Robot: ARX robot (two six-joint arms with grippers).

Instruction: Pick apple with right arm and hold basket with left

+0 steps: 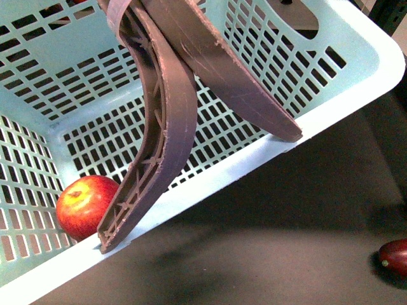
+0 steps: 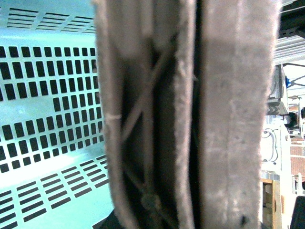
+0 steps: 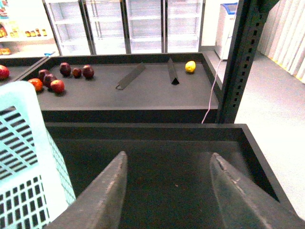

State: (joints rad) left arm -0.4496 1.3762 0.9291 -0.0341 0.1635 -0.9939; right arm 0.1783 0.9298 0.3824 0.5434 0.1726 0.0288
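The light aqua basket [image 1: 331,95] fills the front view, tilted, with my left gripper's two brown fingers [image 1: 172,114] hanging across its middle. The red apple [image 1: 86,204] lies inside the basket at its lower left corner, partly behind one finger. In the left wrist view the brown fingers [image 2: 190,114] fill the picture up close, with the basket's slotted wall [image 2: 47,95] behind; my left gripper is shut on the basket. My right gripper [image 3: 167,160] is open and empty over the dark tray [image 3: 157,191], with the basket's wall [image 3: 24,143] beside it.
A dark maroon oval fruit [image 1: 395,255] lies on the dark surface at the front view's right edge. In the right wrist view a further dark tray [image 3: 143,90] holds several red fruits [image 3: 57,86] and a yellow one [image 3: 190,66]. A black upright post [image 3: 243,57] stands on the right.
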